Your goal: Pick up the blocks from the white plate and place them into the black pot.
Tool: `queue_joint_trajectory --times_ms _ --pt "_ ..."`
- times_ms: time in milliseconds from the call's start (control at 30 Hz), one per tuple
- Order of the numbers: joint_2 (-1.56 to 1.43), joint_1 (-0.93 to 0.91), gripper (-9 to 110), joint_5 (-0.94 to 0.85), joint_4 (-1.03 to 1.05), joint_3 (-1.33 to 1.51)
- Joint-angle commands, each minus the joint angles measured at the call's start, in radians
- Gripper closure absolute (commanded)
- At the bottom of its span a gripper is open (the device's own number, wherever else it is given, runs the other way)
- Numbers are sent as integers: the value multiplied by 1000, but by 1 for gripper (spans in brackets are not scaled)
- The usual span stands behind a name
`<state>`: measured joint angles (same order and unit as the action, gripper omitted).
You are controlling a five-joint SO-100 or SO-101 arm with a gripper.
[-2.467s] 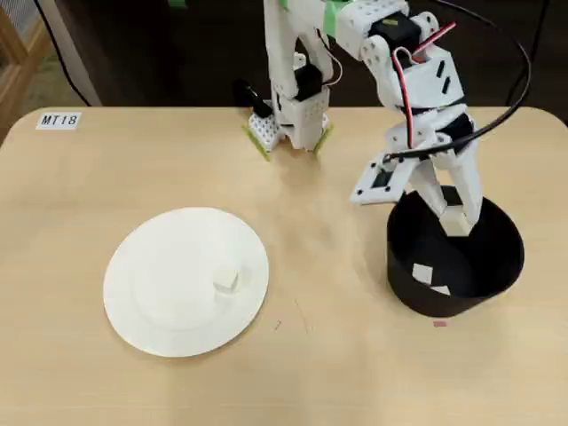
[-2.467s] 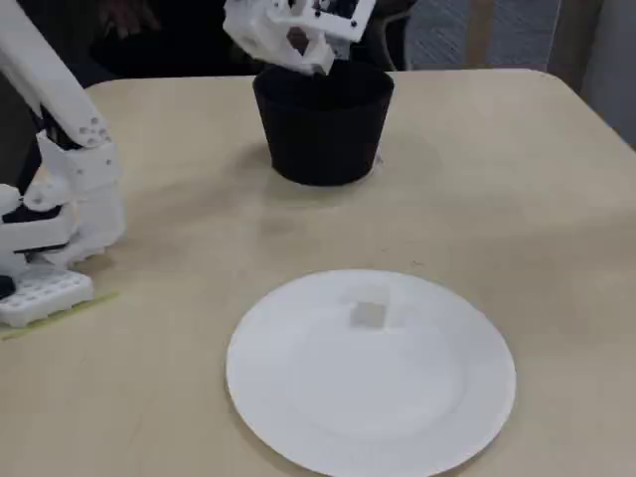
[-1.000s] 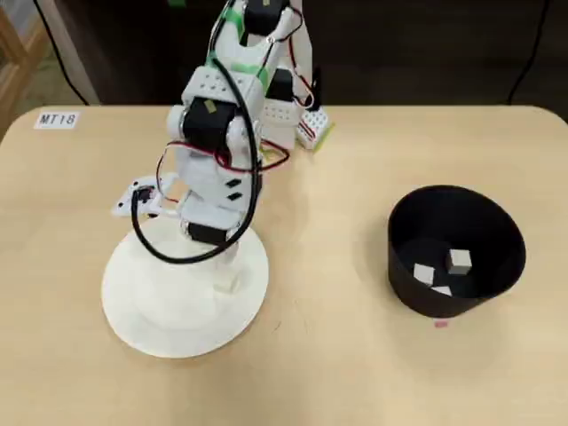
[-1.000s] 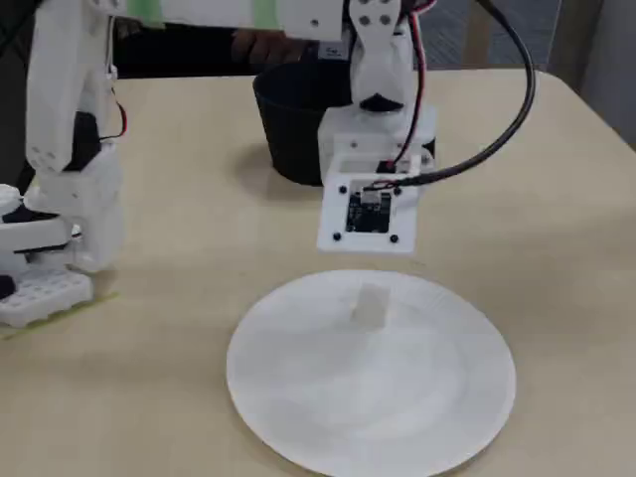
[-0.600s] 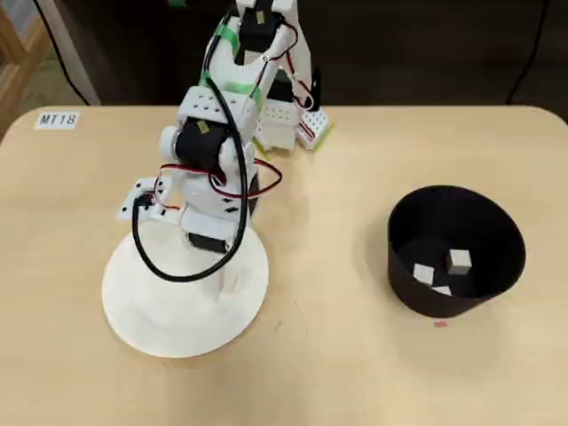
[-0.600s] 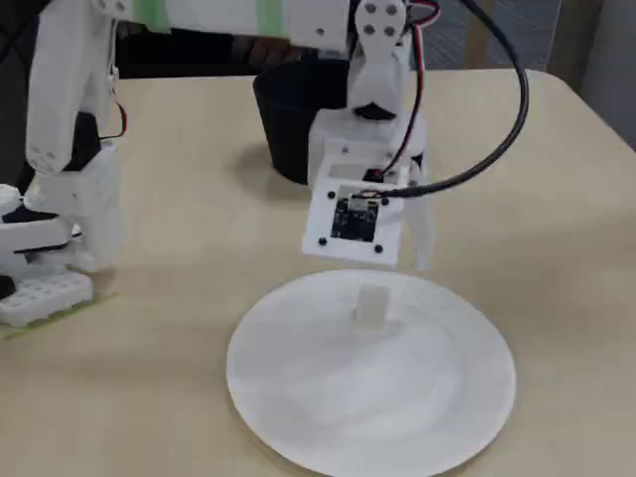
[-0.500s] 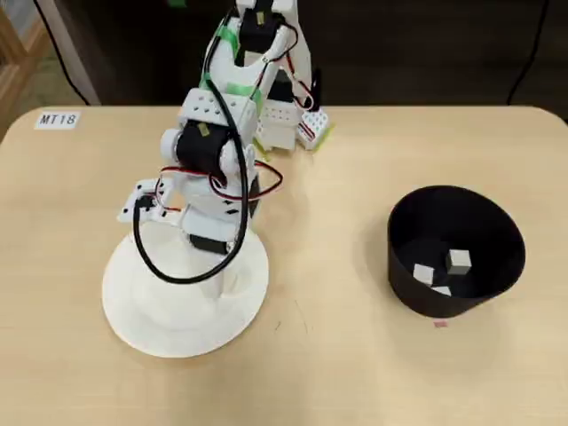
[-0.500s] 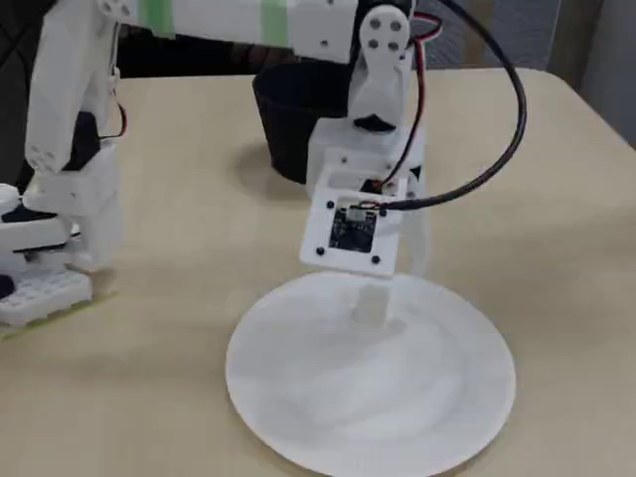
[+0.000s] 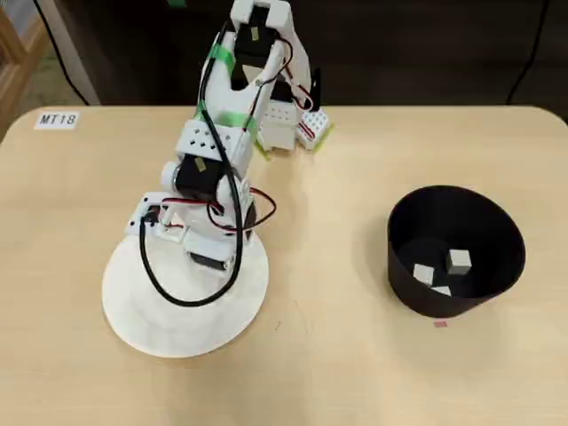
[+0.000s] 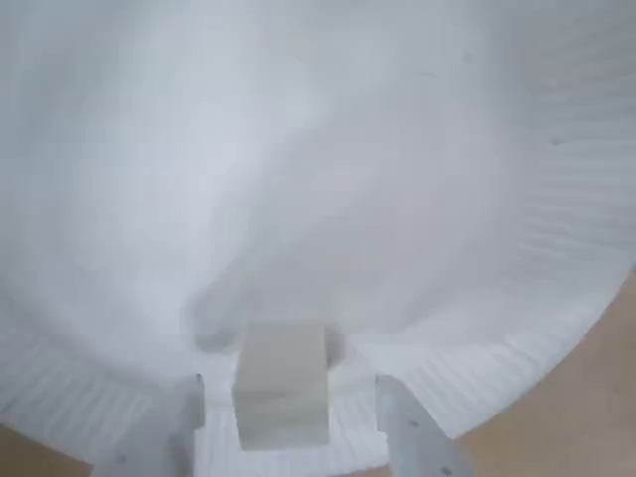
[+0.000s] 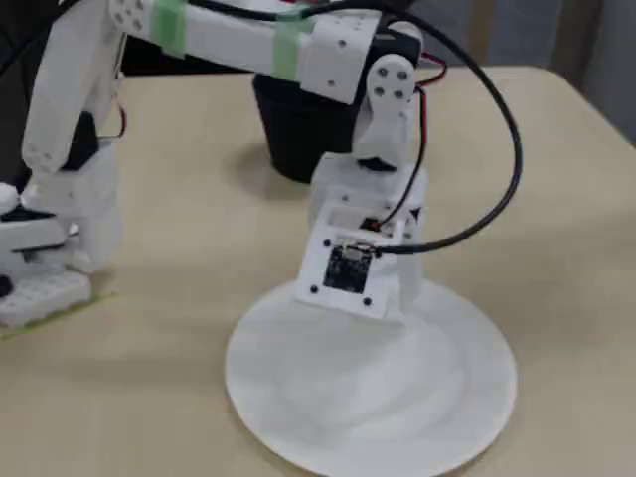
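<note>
- Gripper (image 10: 288, 437) was down over the white plate (image 9: 142, 319), jaws spread, one finger (image 10: 164, 432) on each side of a block (image 10: 281, 386); gaps were visible both sides, so not pinching.
- That block was a small pale beige cube, plain faces, sitting near the plate's ribbed rim in the wrist view.
- In the overhead and fixed views the arm hid it.
- Black pot (image 9: 497, 257) stood well apart at the overhead view's right: matte, flared walls, small pink mark (image 9: 440, 324) at its base.
- Three blocks inside the pot (image 9: 459, 260).
</note>
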<state>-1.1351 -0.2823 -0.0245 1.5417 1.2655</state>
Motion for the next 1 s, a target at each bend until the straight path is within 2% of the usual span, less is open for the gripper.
queue_joint_trajectory --times_ms 0,167,400,633,767,967 --pt "5 -3 81 3 -38 0" --pt "35 -8 104 26 -95 0" --pt "-25 -8 104 -34 -141 14" --pt "-561 25 104 -78 -624 426" --pt "-684 141 104 -140 -641 393" --pt "-819 423 104 -164 -695 385"
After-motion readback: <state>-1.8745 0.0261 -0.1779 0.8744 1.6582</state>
